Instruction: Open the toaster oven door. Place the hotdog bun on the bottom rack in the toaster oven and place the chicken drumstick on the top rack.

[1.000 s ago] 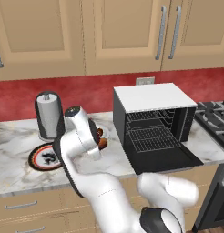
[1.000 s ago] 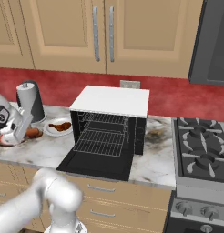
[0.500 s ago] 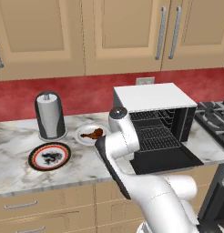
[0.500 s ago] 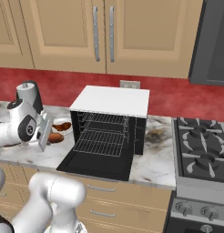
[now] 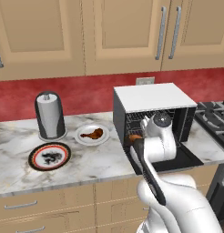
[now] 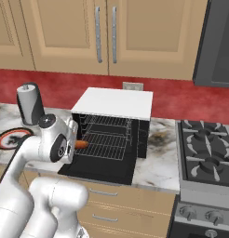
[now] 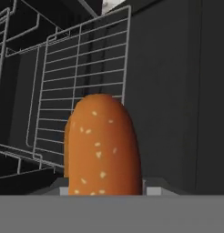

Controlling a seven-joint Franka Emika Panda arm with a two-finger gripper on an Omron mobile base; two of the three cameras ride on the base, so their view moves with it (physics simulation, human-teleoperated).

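Tan wall cabinets [image 5: 118, 32] hang above a red backsplash [image 5: 86, 93]; below it runs the marble table [image 5: 86, 164], a gas stove [image 6: 205, 148] at its right end.

Upper part of the left base view: tan wall cabinets [image 5: 118, 32] with grey bar handles over a red backsplash [image 5: 86, 93] bearing a small outlet plate [image 5: 145, 81]. On the marbled counter [image 5: 86, 168] at left stands a paper towel roll [image 5: 50, 114]; just below it lies a dark plate with a red rim [image 5: 49, 155], and to its right a white plate [image 5: 92, 135]. A gas stove [image 6: 205, 155] fills the right base view's right edge.
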